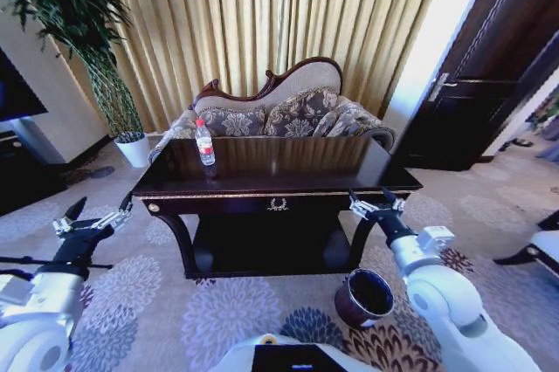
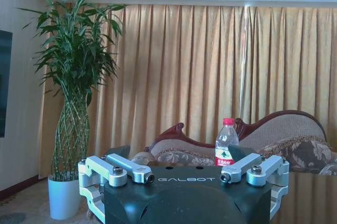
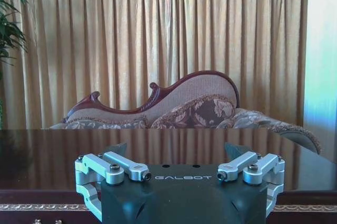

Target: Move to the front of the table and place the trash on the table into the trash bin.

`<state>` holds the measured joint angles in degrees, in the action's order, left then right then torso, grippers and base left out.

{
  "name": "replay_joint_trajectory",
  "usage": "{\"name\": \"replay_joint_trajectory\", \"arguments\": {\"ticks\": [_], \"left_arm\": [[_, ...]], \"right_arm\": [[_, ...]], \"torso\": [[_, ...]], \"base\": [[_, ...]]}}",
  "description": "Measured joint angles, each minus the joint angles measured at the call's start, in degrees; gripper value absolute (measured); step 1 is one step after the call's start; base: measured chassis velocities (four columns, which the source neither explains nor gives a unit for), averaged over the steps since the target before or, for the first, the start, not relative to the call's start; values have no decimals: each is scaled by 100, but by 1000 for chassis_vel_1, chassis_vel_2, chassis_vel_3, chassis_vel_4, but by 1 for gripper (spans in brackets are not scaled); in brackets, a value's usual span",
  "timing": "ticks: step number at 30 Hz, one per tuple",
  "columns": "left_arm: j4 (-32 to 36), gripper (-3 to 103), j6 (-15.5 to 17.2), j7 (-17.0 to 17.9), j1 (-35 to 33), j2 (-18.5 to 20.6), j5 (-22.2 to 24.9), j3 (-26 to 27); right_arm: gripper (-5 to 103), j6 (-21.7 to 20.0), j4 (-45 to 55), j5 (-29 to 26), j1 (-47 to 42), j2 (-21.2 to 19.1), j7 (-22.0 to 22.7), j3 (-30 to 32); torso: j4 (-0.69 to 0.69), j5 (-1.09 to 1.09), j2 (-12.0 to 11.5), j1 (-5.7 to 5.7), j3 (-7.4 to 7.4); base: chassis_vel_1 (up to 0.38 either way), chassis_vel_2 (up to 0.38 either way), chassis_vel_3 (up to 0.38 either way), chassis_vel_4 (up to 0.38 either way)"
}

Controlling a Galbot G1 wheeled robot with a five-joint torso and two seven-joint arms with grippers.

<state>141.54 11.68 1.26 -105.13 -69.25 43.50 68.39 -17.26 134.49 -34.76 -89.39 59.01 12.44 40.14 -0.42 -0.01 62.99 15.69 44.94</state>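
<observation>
While you look down from the head view, the nearest thing is the trash bin (image 1: 364,297), standing on the carpet at the near right, just below the right arm and far lower than the bench top. Next out, both arms are raised in front of the bench (image 1: 288,182). The left pincer (image 1: 90,216) hangs off the bench's left front corner, its fingers spread apart and holding nothing. The right pincer (image 1: 376,203) sits just at the right front edge, also spread and empty.

Farther back, the bottle (image 1: 204,143) stands upright on the left half of the bench top, toward the far edge, its long axis vertical and red cap uppermost. From the left wrist view you see it (image 2: 226,142) straight beyond the left pincer (image 2: 184,176), a little to one side of centre. The right wrist view shows its open pincer (image 3: 181,174) facing bare bench top (image 3: 52,150) with the sofa (image 1: 279,110) beyond.

The bottle lies forward and to the right of the left pincer, and well to the left of the right one, so I judge the left arm nearer. I cannot make out any paper scraps on the bench.
</observation>
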Motion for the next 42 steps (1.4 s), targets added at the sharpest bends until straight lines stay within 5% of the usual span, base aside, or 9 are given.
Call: {"name": "replay_joint_trajectory", "arguments": {"ticks": [25,33,42], "left_arm": [[35,100,-23,1,-34,-26,-38,-9],[166,100,-86,-4,-281,-250,-23,155],[168,100,-87,-5,-283,-329,-62,134]], "right_arm": [[100,-30,107,183,-4,-63,-22,-206],[100,-158,231,-521,182,-508,-10,-343],[100,-190,135,-621,240,-634,-10,-388]], "torso": [[-1,0,-2,3,2],[1,0,0,0,0],[-1,0,-1,0,0]], "base": [[-112,109,108,-109],[0,0,0,0],[0,0,0,0]]}}
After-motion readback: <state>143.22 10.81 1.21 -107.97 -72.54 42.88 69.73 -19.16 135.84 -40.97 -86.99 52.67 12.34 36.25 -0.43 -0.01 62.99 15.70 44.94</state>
